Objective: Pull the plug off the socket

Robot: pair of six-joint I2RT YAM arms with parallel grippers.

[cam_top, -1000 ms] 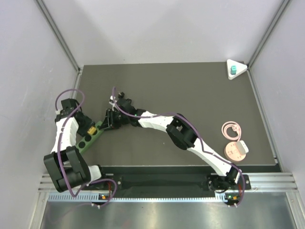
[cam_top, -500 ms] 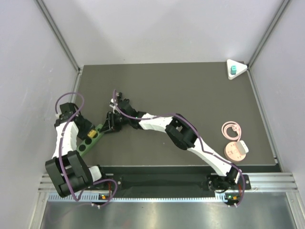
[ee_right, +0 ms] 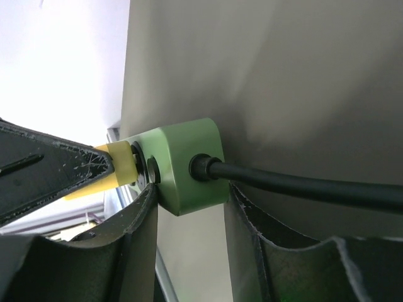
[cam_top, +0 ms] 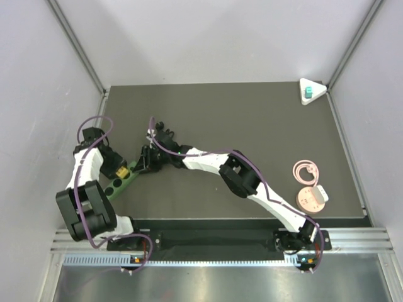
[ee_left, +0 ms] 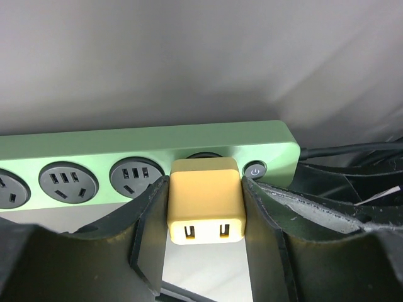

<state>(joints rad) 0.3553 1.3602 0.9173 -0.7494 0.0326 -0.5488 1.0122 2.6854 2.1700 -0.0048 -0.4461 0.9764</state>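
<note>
The teal plug (cam_top: 308, 94) stands on the white triangular socket (cam_top: 317, 88) in the far right corner of the mat, far from both grippers. My left gripper (cam_top: 121, 170) is shut on a small yellow cube (ee_left: 204, 204) that sits against a green power strip (ee_left: 126, 148) at the left of the mat. My right gripper (cam_top: 143, 165) is shut on the cable end of that green strip (ee_right: 182, 163). In the right wrist view the right gripper (ee_right: 189, 192) has one finger on each side of the strip's end, and a black cable (ee_right: 302, 185) leaves it.
A round pink disc (cam_top: 310, 199) with a small white cube (cam_top: 321, 190) lies near the right front, with a pink ring (cam_top: 306, 170) behind it. Grey walls close in the mat on three sides. The right arm stretches across the mat's middle.
The left arm's wrist and elbow have shifted a little. The green strip and yellow cube stay in about the same place. The teal plug has not moved.
</note>
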